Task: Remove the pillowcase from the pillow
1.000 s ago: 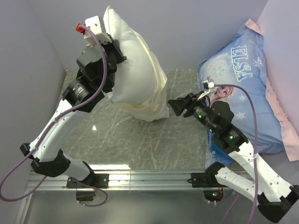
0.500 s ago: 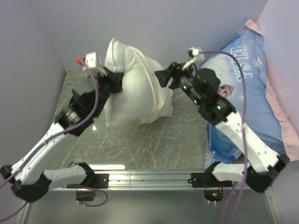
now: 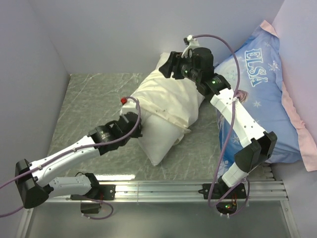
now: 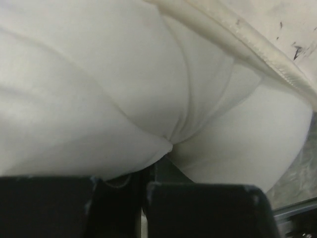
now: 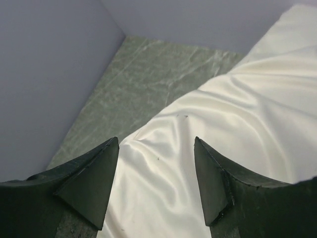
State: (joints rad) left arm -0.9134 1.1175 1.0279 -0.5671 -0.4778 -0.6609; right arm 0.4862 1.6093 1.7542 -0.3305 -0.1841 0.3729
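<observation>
A plump white pillow [image 3: 159, 145] is lying slantwise on a grey-green marbled table [image 3: 89, 99], with its far part sitting inside a cream pillowcase [image 3: 171, 96]. The pillowcase is thin and smooth with a faint sheen, and it is falling in soft folds. Its stitched hem is crossing the pillow partway along, leaving the near end bare. A few small dark specks are showing on the cloth near the hem.

The left gripper [image 4: 143, 191] is pressing into the bare end. Its black fingers are closed to a narrow gap, pinching a pucker of the pillow's matte white cloth between them. The right gripper [image 5: 156, 143] is hovering over the far end of the pillowcase with its dark, wedge-shaped fingers spread wide, holding nothing.

At the right, a bigger blue pillow [image 3: 262, 84] with a pink edge is resting by the plain lilac wall [image 3: 148, 25]. It is printed with snowflakes and the word "ELSA" in pale letters. A silver metal rail [image 3: 163, 188] is running along the table's near edge by the arm bases.
</observation>
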